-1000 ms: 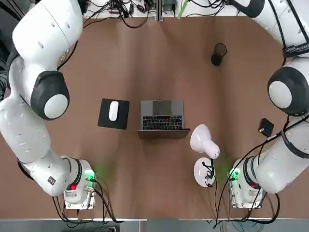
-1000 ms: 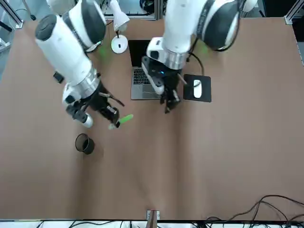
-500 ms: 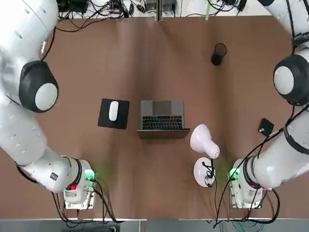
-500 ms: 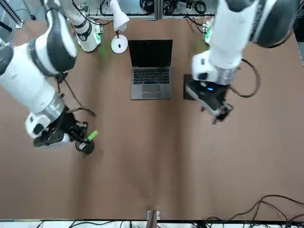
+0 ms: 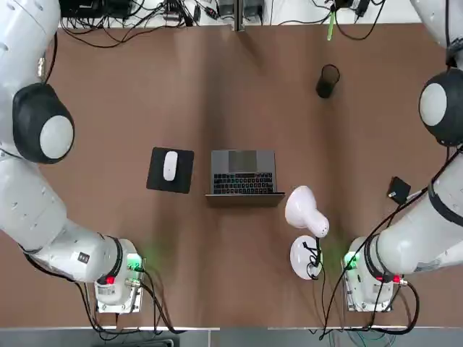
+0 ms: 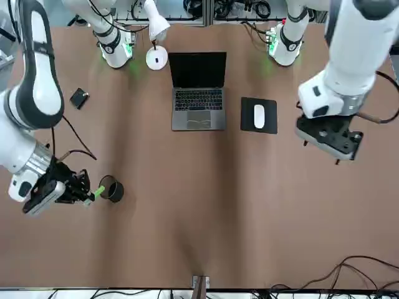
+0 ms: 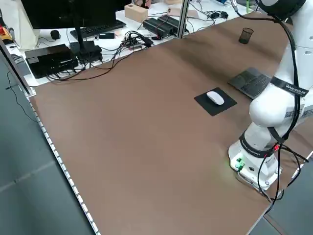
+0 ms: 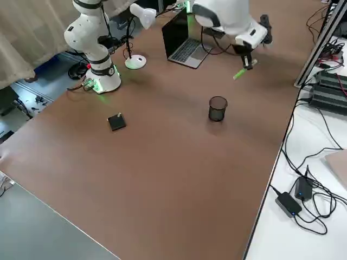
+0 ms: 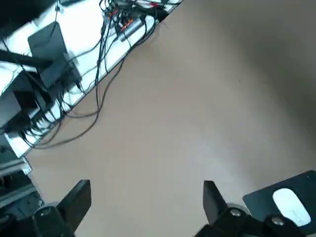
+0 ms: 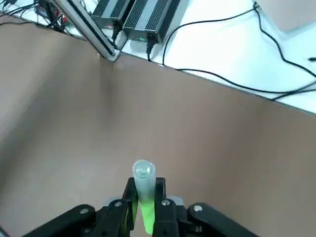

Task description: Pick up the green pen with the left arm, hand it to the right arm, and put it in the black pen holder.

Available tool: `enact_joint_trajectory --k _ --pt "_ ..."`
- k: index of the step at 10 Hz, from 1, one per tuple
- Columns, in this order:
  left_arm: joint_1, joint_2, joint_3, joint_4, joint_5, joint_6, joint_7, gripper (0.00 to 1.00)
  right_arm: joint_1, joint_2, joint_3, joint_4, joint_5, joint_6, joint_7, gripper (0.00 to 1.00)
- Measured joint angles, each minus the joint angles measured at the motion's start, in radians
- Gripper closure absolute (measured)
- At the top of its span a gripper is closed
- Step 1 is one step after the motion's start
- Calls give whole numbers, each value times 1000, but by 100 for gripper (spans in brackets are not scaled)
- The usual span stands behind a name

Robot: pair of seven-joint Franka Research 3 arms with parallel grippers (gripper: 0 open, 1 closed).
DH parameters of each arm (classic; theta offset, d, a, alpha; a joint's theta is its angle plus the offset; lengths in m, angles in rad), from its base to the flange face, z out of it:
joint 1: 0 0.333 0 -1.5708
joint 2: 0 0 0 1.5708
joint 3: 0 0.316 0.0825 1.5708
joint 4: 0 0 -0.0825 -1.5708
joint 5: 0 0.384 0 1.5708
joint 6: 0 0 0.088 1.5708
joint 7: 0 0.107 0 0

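Front view | right gripper (image 6: 91, 198), left of frame: fingers clamped on pen (image 6: 100, 192) | holder (image 6: 113, 190), left of frame: stood upright beyond pen | left gripper (image 6: 322, 153), right of frame: fingers wide apart, nothing held

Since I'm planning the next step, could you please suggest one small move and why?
I'd probably shift the right gripper sideways toward the black pen holder, since it already grips the green pen, which still seems outside the cup's rim.
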Motion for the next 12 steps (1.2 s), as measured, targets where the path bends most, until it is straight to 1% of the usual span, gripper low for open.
enact_joint_trajectory --k 1,2,3,4,5,6,7,8,9,10,11,12 --pt "43 -15 0 0 -53 -16 -10 0 0 13 1 -58 75 74 -127 82" --pt "89 -35 0 0 -87 -40 -12 0 -2 23 1 -101 135 114 -230 82" --pt "129 -56 -1 0 -102 -79 -16 0 -11 30 1 -119 165 124 -299 82" --pt "158 -71 -2 -1 -105 -130 -49 0 -24 32 0 -123 170 124 -333 82" --pt "175 -78 -3 -2 -113 -172 -148 0 -38 31 0 -129 170 121 -361 82" --pt "183 -79 -5 -5 -128 -186 -255 0 -50 31 0 -144 171 119 -389 82" --pt "188 -80 -16 -8 -138 -186 -319 0 -60 32 0 -166 171 119 -406 82" --pt "206 -86 -44 -19 -154 -186 -353 0 -65 32 0 -184 171 119 -413 82" --pt "248 -111 -91 -65 -174 -167 -366 0 -66 32 0 -199 171 119 -415 82" --pt "283 -162 -124 -154 -185 -119 -368 0 -66 32 2 -214 171 119 -415 82" --pt "295 -227 -134 -257 -208 -78 -369 0 -66 32 4 -226 171 119 -416 82" --pt "301 -279 -134 -330 -232 -61 -369 0 -66 32 5 -234 171 119 -416 82"
